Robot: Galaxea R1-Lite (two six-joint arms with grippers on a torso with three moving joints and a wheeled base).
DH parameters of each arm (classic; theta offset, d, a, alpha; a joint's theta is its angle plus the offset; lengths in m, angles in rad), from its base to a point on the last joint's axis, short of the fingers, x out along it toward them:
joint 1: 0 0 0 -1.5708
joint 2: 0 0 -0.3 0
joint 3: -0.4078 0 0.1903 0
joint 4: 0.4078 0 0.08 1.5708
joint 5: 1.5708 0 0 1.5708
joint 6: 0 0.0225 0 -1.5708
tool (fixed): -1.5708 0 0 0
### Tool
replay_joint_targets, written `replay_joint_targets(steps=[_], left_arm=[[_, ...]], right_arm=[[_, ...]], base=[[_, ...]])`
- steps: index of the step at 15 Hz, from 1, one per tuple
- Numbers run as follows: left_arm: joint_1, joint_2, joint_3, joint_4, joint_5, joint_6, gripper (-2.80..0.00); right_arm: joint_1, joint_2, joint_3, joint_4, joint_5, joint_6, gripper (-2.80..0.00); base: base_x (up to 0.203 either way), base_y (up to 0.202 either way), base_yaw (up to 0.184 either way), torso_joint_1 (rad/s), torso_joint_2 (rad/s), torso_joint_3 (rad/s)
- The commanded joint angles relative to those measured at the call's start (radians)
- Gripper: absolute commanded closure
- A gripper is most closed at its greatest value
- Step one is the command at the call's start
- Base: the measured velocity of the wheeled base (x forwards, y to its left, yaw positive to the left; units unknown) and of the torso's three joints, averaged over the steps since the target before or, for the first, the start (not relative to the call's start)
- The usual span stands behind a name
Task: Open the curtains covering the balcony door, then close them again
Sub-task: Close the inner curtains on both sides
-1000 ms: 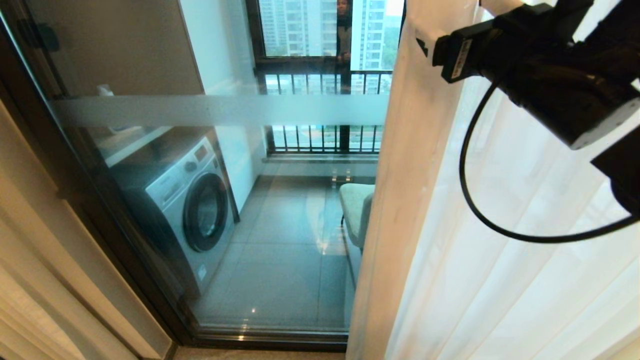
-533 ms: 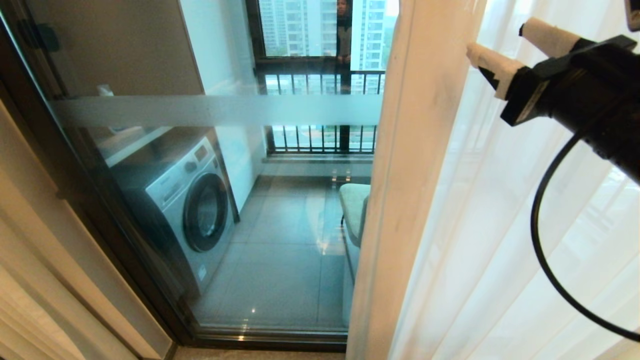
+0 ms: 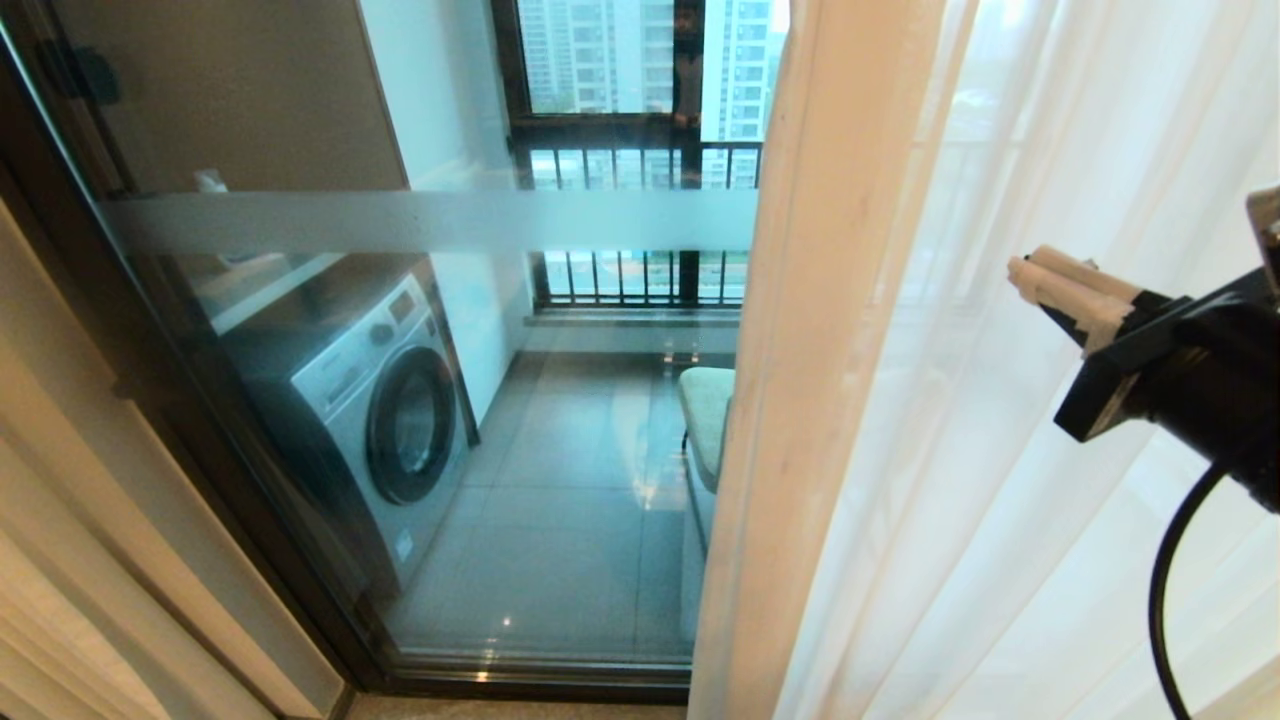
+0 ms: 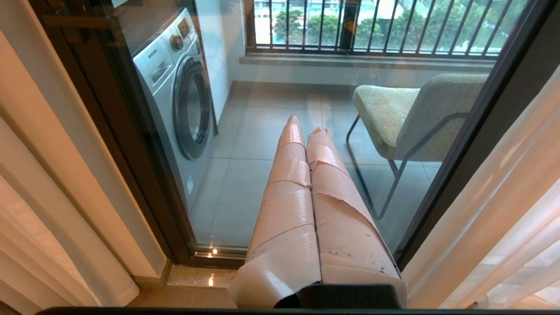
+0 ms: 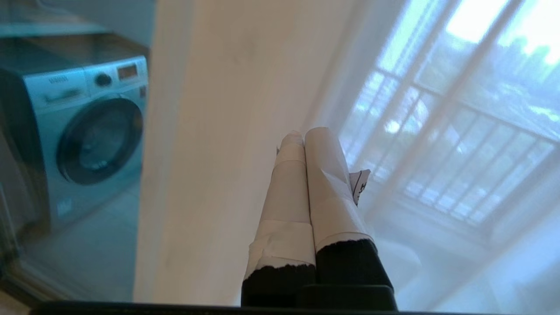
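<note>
Only half-seen, balcony door [image 3: 420, 330] behind curtains [image 3: 830, 330], right gripper [image 3: 1020, 272] empty

The chair [image 3: 706, 415] is half hidden behind the cream curtain [image 3: 800, 400]. The railing [image 5: 442, 144] is blurred through the sheer [image 3: 1000, 550]. The right arm is cut off by the head view's edge.

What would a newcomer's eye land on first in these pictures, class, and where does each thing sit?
The silver washing machine stands out, on the balcony's left side behind the balcony door with its frosted band. Right of it a cream drape hangs as a tall strip, with a sheer white curtain beyond. At the far right the right gripper, fingers shut and empty, points at the sheer.
</note>
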Motion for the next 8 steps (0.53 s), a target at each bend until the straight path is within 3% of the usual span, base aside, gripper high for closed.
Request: replay_joint_targets(steps=[1,8], left_arm=[[0.0,0.0,0.0,0.0,0.0,0.0,0.0],[0.0,0.0,0.0,0.0,0.0,0.0,0.0]], right_arm=[[-0.071,-0.016,0.061,-0.003,-0.002,0.001,0.0],[-0.329,-0.215,0.349,0.089,0.003,0.043,0.0]], base=[[0.0,0.0,0.0,0.0,0.0,0.0],[0.0,0.0,0.0,0.0,0.0,0.0]])
